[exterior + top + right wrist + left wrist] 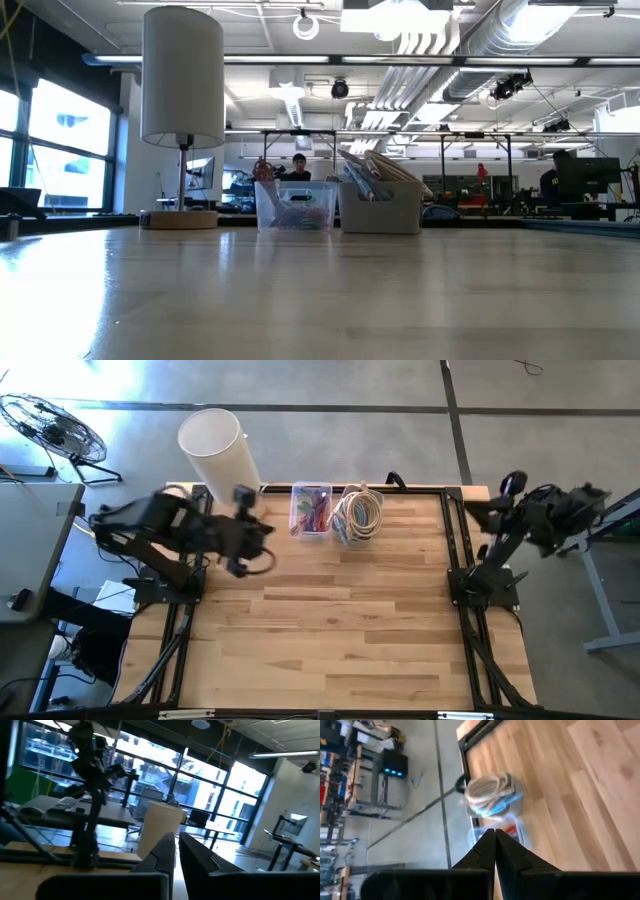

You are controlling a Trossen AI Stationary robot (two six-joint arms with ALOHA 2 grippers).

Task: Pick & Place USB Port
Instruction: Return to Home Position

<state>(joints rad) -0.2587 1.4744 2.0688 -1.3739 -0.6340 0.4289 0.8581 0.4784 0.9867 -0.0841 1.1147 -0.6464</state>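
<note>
No USB port can be made out in any view. A clear plastic box (310, 510) of small colourful pieces stands at the table's far edge. Beside it is a pale bin (358, 515) holding coiled white cables. My left gripper (262, 540) hovers above the table just left of the box, blurred. In its wrist view the left gripper (495, 834) is shut and holds nothing, with the box (500, 832) and the bin (492, 795) beyond it. My right gripper (482, 510) is drawn back over the table's right frame. The right gripper (176, 840) is shut with nothing between its fingers. Neither gripper shows in the low view.
A white-shaded lamp (215, 445) stands at the far left corner on a wooden base (180, 218). A black frame (455, 540) runs along the table's sides. The wooden tabletop (330, 630) lies bare from the middle to the near edge. A person (299, 166) sits in the room behind.
</note>
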